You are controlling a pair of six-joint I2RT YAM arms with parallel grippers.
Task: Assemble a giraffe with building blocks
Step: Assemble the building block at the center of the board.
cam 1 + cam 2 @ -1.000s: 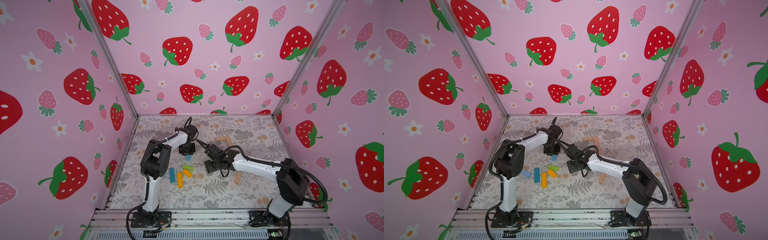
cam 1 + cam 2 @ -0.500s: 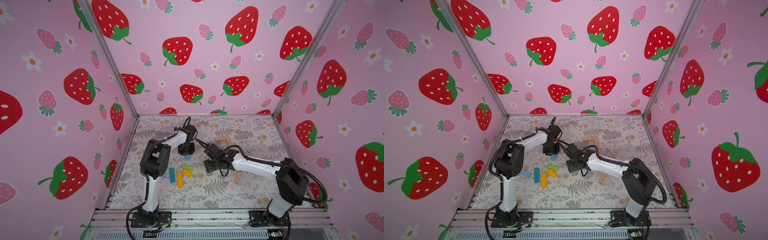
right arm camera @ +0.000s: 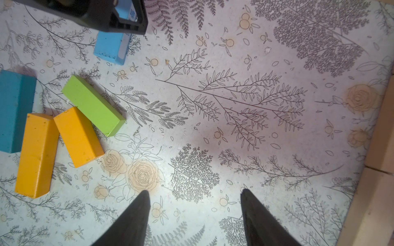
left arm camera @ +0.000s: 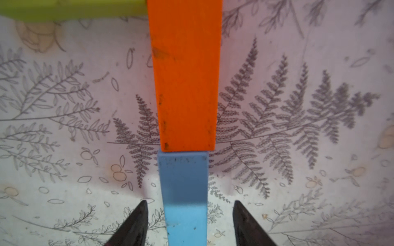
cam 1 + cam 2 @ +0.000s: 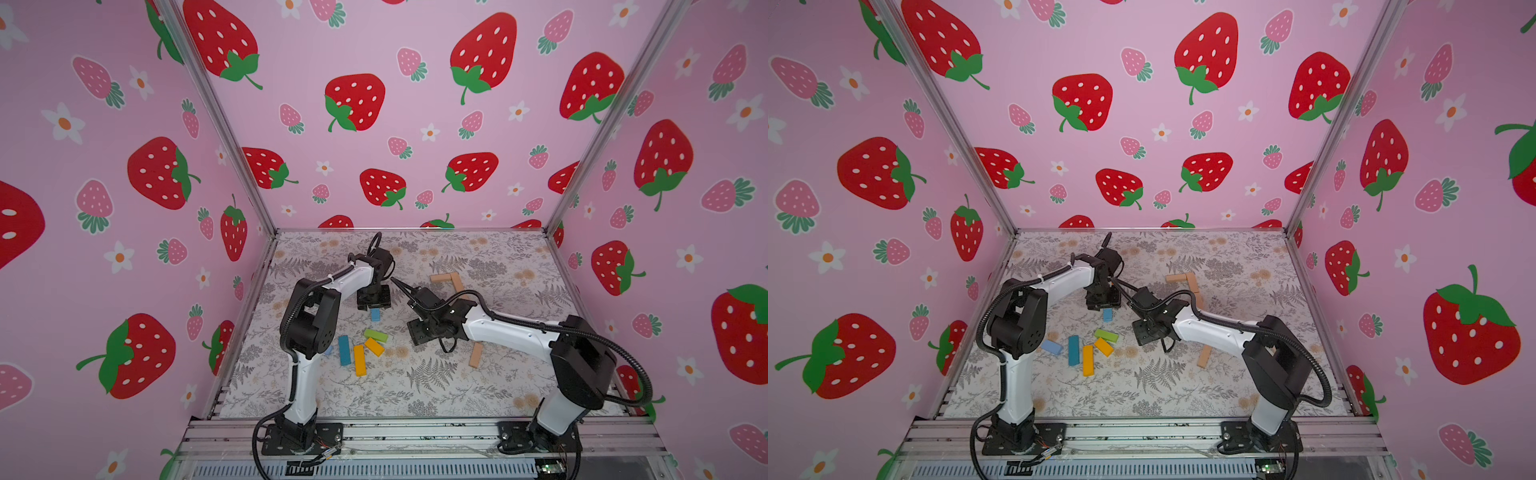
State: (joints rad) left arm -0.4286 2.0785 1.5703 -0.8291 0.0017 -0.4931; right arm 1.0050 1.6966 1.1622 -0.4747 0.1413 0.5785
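Released: the blue block [image 4: 184, 187], let go by the left gripper [image 4: 189, 203].
The jaws have been spread, and gaps are now seen on both sides of the bar, which is left flat on the table [image 4: 298, 149], end to end against an orange block [image 4: 185, 74], on the far side of the loose coloured blocks [image 5: 359, 351], left of centre. This placement is judged done. The right gripper [image 3: 194, 191] is held wide and empty.

surface [image 5: 419, 399] printed with ferns and roses. near the middle lie a green block [image 5: 376, 335], a short yellow block [image 5: 374, 346], a long yellow block [image 5: 360, 360] and a teal block [image 5: 344, 350], close together. a light blue block [image 5: 375, 314] lies end to end with an orange block [image 4: 185, 74]. toward the back, a tan block [image 5: 441, 278] meets a second tan block [image 5: 457, 284] at a corner; a third tan block [image 5: 476, 354] lies alone.
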